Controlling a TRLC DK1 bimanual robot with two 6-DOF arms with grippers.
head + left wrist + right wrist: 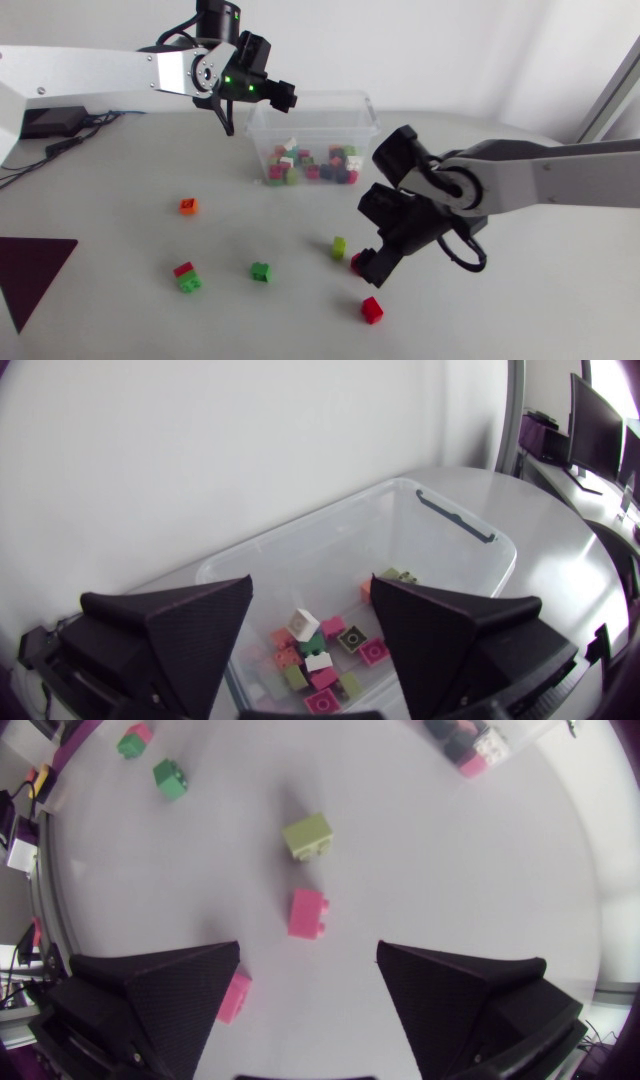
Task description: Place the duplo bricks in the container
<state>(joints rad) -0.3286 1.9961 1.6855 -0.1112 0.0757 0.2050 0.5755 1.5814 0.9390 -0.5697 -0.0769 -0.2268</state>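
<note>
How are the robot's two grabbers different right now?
The left gripper hangs over the container, with binned bricks below it. The right gripper hangs over the table, with a loose red brick just ahead of its fingers. The left gripper sits up by the container's rim, while the right gripper looks lower, close to the table. Both are open and hold nothing.

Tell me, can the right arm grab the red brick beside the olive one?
Probably yes. The right gripper is open, the red brick lies on bare table just ahead, nothing between them.

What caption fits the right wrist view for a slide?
Open right gripper hovers with a pink brick just ahead, an olive brick beyond.
</note>
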